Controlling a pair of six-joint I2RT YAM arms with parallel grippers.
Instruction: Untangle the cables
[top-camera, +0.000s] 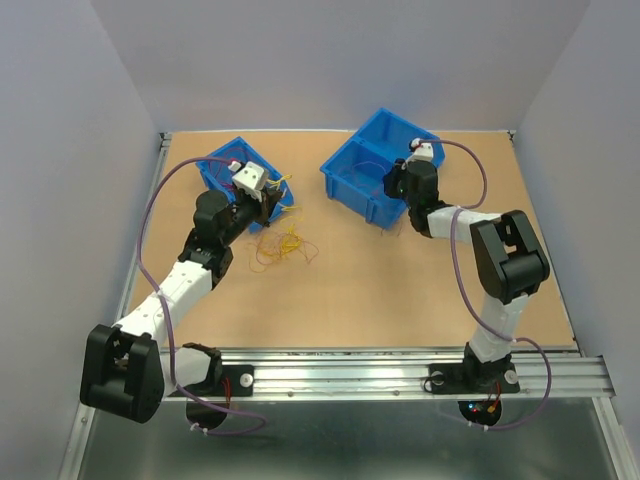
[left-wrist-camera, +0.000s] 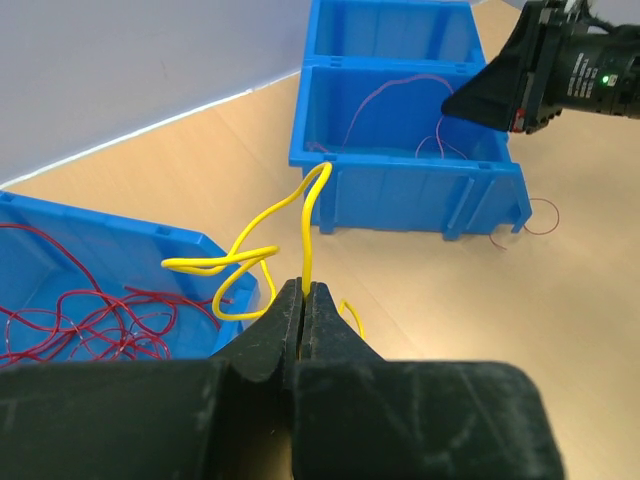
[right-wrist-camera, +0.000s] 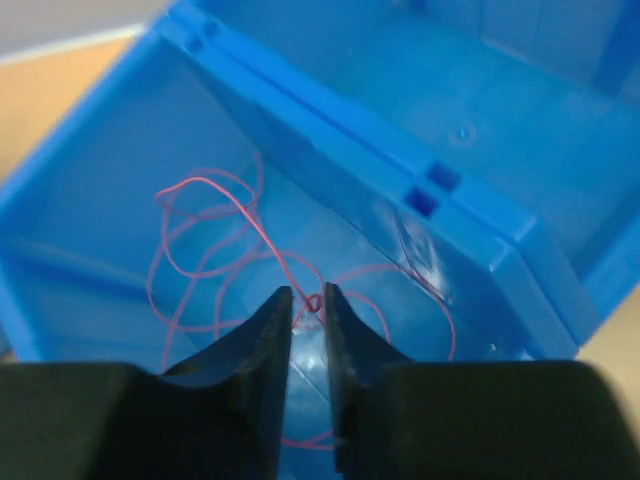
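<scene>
2 arms, 2 blue bins, 1 loose tangle on the tabletop (top-camera: 400, 290).

Left arm (top-camera: 180, 285) stretches from its base at lower left diagonally up and right, wrist over the near right edge of the single-compartment bin (top-camera: 222, 170). That bin holds a heap of red wires (left-wrist-camera: 90, 325), looped over each other, count unclear. Left gripper (left-wrist-camera: 305, 300) is clamped tight on 1 yellow wire (left-wrist-camera: 306, 235), which rises from the pinch and curls off left in loops.

Tangle of cables (top-camera: 285, 245), yellow, orange and red, lies on the tabletop just below the left gripper, between the two bins.

Two-compartment bin (top-camera: 365, 175) sits right of centre. Its near compartment holds 1 thin red wire (right-wrist-camera: 207, 181) in loose loops. 1 more red loop (left-wrist-camera: 543, 233) lies on the tabletop just outside this bin's corner.

Right arm (top-camera: 505, 265) is folded at the elbow, forearm reaching left, gripper (right-wrist-camera: 308, 300) pointing left, nearly level, over the near compartment, fingers slightly apart with a kink of the red wire in the narrow gap; contact unclear.
</scene>
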